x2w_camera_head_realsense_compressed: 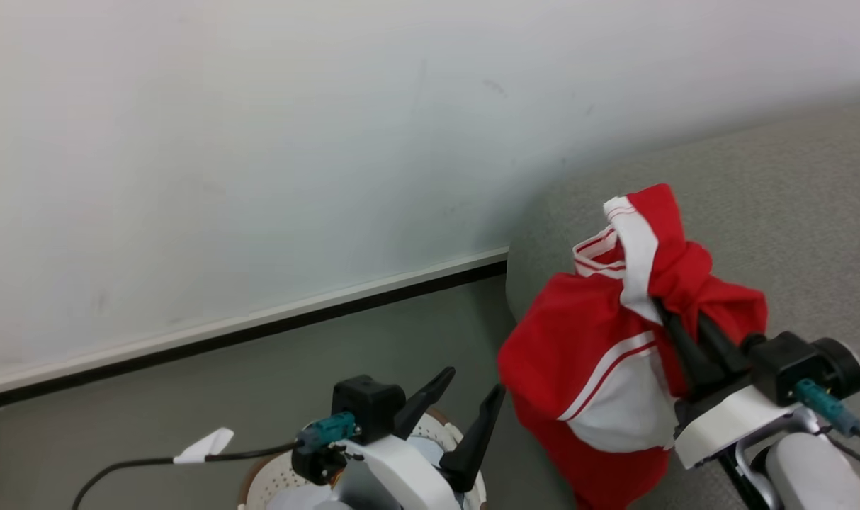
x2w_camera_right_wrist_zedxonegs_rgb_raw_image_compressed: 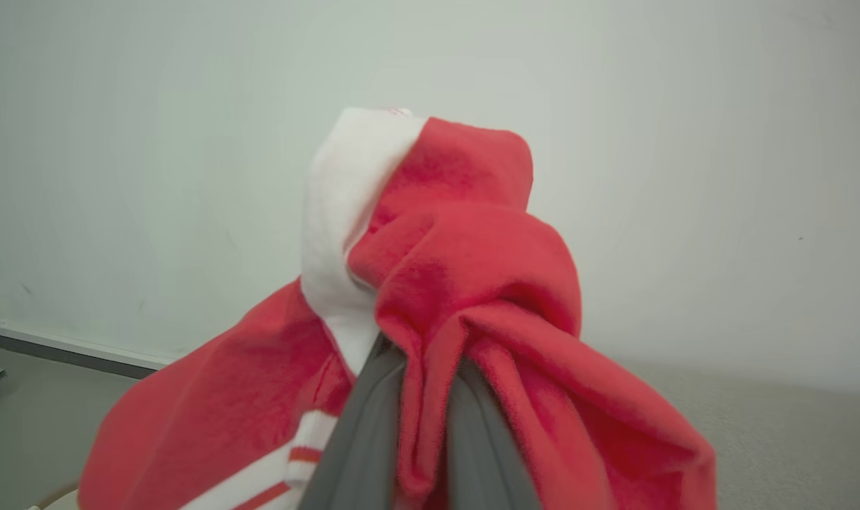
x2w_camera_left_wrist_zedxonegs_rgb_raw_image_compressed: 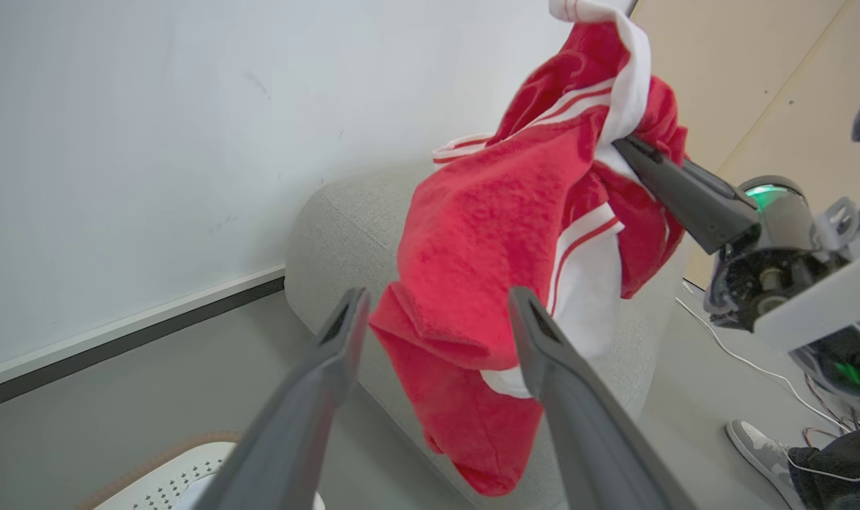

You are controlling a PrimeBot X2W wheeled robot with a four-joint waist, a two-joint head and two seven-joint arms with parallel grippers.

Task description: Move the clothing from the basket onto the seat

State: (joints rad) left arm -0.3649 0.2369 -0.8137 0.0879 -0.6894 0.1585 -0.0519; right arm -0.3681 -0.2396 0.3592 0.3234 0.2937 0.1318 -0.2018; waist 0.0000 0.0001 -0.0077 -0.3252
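The right pincer (x2w_camera_head_realsense_compressed: 674, 322) is clamped on the clothing (x2w_camera_head_realsense_compressed: 593, 333). Its two dark fingers (x2w_camera_right_wrist_zedxonegs_rgb_raw_image_compressed: 363, 432) stand close together with a fold of red cloth pinched between them. In the right wrist view the cloth wells up over the fingertips toward 12 o'clock, with a white band at 11 o'clock. In the head view the grip sits at about 4 o'clock, and the clothing is lifted clear of the floor (x2w_camera_head_realsense_compressed: 402, 333). A knot of red and white rises from the fingertips toward 11 o'clock, while the bulk of the bundle, with its white stripes and white panel, droops from them toward 7 o'clock. It hangs in front of the rounded end of the seat (x2w_camera_head_realsense_compressed: 756, 198), which fills the view from 1 to 3 o'clock. Whether the cloth brushes the upholstery cannot be told. The basket (x2w_camera_head_realsense_compressed: 288, 471) sits on the floor at 6 to 7 o'clock, well apart from the clothing. Over it the left pincer (x2w_camera_head_realsense_compressed: 472, 382) has its jaws wide apart and holds nothing. In the left wrist view the clothing hangs beyond those spread fingers, toward 12 to 1 o'clock, without touching them.
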